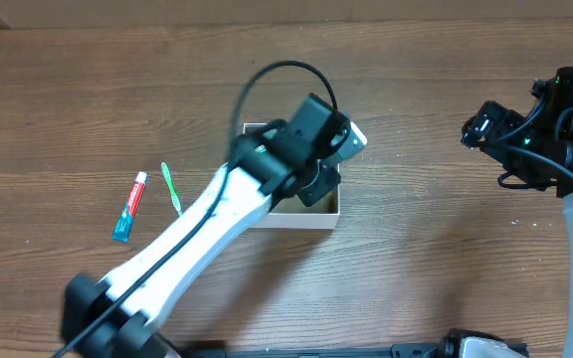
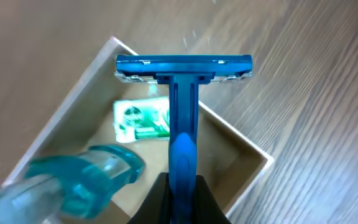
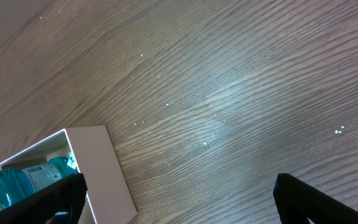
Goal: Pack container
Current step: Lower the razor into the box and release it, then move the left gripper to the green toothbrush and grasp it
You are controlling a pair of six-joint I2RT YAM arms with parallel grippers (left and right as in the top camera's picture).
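The container (image 1: 301, 220) is a shallow white-walled box at the table's middle, mostly covered by my left arm. In the left wrist view its wall (image 2: 73, 93) frames a brown floor holding a green-and-white packet (image 2: 140, 119) and a clear teal bottle (image 2: 79, 180). My left gripper (image 2: 182, 190) is shut on a blue razor (image 2: 184, 68), head up, held above the box. My right gripper (image 3: 179, 193) is open and empty over bare wood at the right; the container's wall (image 3: 107, 171) and the teal bottle (image 3: 30, 177) show at its left.
A red-white-teal toothpaste tube (image 1: 129, 206) and a green toothbrush (image 1: 171, 187) lie on the wood table left of the container. The right arm (image 1: 535, 134) sits at the far right edge.
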